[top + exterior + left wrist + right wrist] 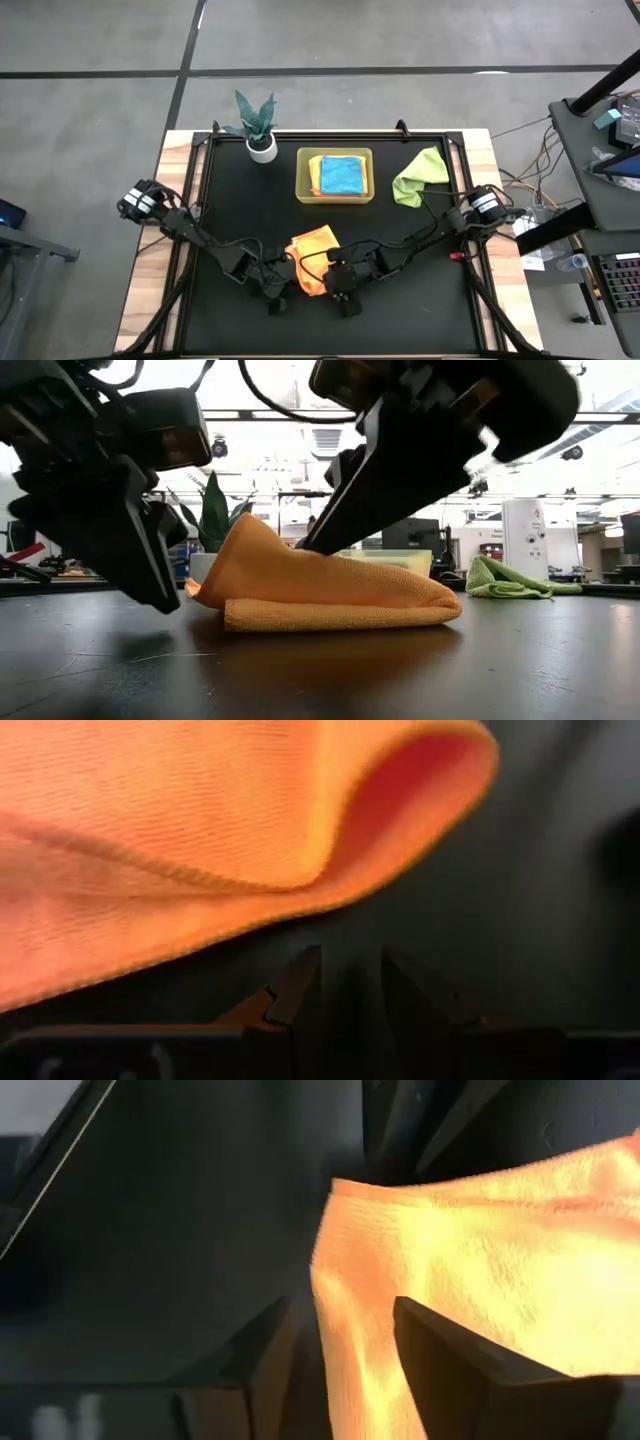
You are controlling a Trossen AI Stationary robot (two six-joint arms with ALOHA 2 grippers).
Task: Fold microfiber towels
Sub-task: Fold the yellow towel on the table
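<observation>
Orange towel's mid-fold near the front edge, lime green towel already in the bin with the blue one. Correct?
Not quite. In the high view the lime green towel lies on the table right of the bin, not in it. The blue towel is inside; the orange towel is mid-fold up front.

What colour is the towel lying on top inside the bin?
Teal blue towel, seen best in the high view; it lies in the bin.

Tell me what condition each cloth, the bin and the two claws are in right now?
orange towel: folded over, one end humped up
lime green towel: crumpled, unfolded
blue towel: folded, in bin
bin: holds towels
left gripper: slightly open, empty
right gripper: open around orange towel's edge
</observation>
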